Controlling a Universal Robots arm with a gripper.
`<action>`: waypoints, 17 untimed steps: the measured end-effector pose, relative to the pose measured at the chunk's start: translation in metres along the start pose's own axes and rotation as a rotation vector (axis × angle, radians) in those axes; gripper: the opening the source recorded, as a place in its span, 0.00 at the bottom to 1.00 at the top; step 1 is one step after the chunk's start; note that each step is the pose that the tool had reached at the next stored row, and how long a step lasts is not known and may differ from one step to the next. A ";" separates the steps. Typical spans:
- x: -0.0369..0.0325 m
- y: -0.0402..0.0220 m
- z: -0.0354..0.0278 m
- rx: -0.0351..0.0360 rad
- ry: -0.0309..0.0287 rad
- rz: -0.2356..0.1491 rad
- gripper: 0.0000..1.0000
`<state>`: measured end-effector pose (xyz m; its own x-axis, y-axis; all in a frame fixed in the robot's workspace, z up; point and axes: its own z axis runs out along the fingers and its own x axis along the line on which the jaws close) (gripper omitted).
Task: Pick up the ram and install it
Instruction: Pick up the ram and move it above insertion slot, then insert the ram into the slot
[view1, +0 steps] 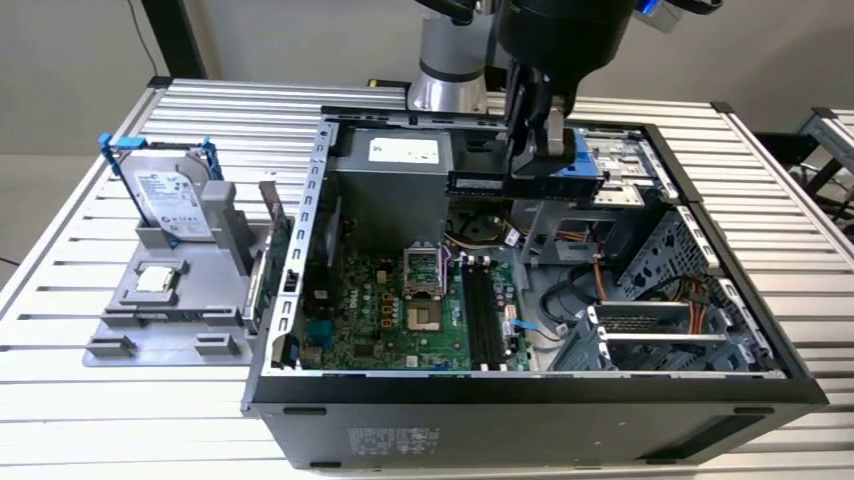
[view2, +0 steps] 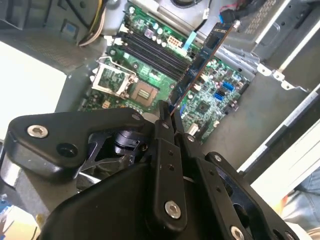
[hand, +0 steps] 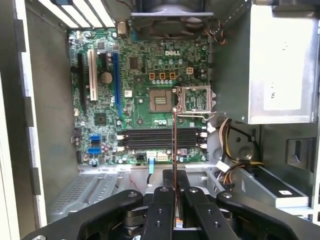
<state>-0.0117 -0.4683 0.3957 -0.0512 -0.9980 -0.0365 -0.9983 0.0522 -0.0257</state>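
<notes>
Step in hand: carrying. The pincer (view1: 538, 165) is clamped on the memory stick (view1: 487, 183), with the fingers (hand: 162, 197) pressed against its flat faces. The stick hangs in the air inside the open top of the computer case (view1: 534, 395), above the memory slots (view1: 481, 320) and clear of them. It is not yet seated.

In the exterior view the stick lies level and runs across the line of the memory slots. In the first wrist view it shows edge-on as a thin line (hand: 174, 140) crossing the slots (hand: 162, 139). In the second wrist view it reaches out from the fingertips (view2: 167, 112) over the slots (view2: 155, 52).

As a judgement, seating calls for three things:
- the long edge of the stick turned parallel to a slot;
- the contact edge facing down, centred over that slot;
- a straight descent with even pressure on both ends.

All the slots look empty. Whether the white end clips (hand: 204, 135) stand open cannot be told.

Surroundings, placed from the memory slots:
- The processor socket (hand: 162, 101), with its raised metal frame (hand: 192, 97), lies just beside the slots.
- A bundle of cables (hand: 227, 150) lies near one end of the slots, with the power supply (hand: 270, 65) beyond it. A drifting stick could snag on these.
- A hard drive (view1: 167, 200) stands in a grey holder (view1: 147, 320) on the bench (view1: 134, 420), outside the case and well apart from the slots.
</notes>
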 end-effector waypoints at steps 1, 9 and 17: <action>-0.0010 -0.0006 0.0002 0.0001 -0.0003 0.000 0.00; -0.0011 -0.0009 0.0002 0.0000 -0.0005 0.000 0.00; -0.0011 -0.0010 0.0002 0.0000 -0.0005 0.001 0.00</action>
<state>-0.0106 -0.4673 0.3955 -0.0517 -0.9980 -0.0371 -0.9983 0.0527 -0.0258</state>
